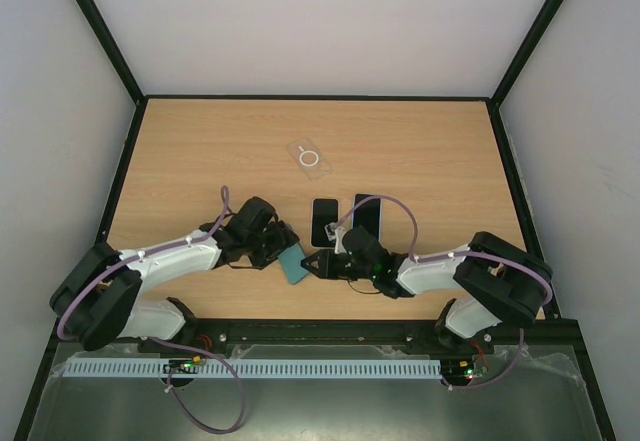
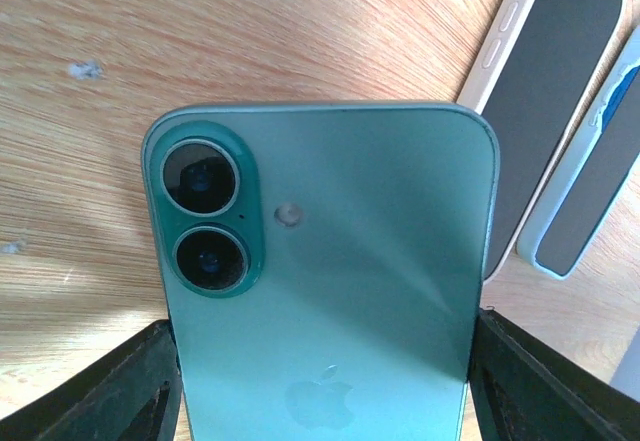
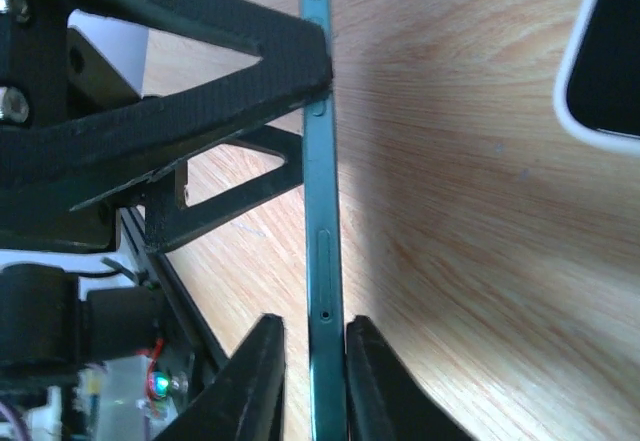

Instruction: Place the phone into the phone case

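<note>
Near the front edge of the wooden table (image 1: 430,151), the left gripper (image 2: 322,326) clamps a teal iPhone (image 2: 330,261) by its 2 long sides, holding it tilted with the camera end pointing outward. The right gripper (image 3: 315,331) has its jaws almost closed around the phone's thin edge; I cannot tell whether they press on it. Just beyond lie a dark phone (image 1: 324,221) and a white-edged phone (image 1: 367,216), side by side. Farther back, well apart, lies the clear phone case (image 1: 310,159).
</note>
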You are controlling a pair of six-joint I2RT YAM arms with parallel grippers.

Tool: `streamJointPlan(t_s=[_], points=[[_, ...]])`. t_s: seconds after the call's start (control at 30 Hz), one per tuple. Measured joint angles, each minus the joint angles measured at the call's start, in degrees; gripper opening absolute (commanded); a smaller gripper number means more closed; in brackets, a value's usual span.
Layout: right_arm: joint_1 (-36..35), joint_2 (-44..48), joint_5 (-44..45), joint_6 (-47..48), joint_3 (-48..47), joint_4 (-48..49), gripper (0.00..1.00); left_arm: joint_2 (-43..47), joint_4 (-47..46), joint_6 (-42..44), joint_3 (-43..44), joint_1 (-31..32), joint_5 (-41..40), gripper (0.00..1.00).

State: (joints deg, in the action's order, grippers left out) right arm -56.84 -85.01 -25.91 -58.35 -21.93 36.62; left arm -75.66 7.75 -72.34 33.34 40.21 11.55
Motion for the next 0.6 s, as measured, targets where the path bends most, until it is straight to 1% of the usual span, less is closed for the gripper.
streamJointPlan(t_s=[0.07, 0.23, 0.33, 0.47, 0.6], points=[[-0.02, -0.13, 0.04, 0.09, -0.09, 0.15, 0.02, 0.0, -0.96, -0.09, -0.39, 0.0, 0.48, 0.64], [-0.02, 0.09, 0.94, 0.5, -0.11, -0.46, 0.02, 0.02, -1.29, 0.39, -0.42, -0.39, 1.03, 0.78], [-0.07, 1.46, 2.12, 1.7, -0.9, -3.45, 0.02, 0.72, -1.44, 0.87, -0.42, -1.03, 1.55, 0.85], [-0.2, 4.11, 5.75, 4.2, -3.39, -12.9, 0.02, 3.78, -1.42, 1.95, -0.37, -2.89, 2.01, 0.89], [-0.2, 7.04, 11.08, 7.15, -6.51, -22.88, 0.02, 5.73, 0.2, 3.87, 0.44, -4.7, 2.1, 0.88]])
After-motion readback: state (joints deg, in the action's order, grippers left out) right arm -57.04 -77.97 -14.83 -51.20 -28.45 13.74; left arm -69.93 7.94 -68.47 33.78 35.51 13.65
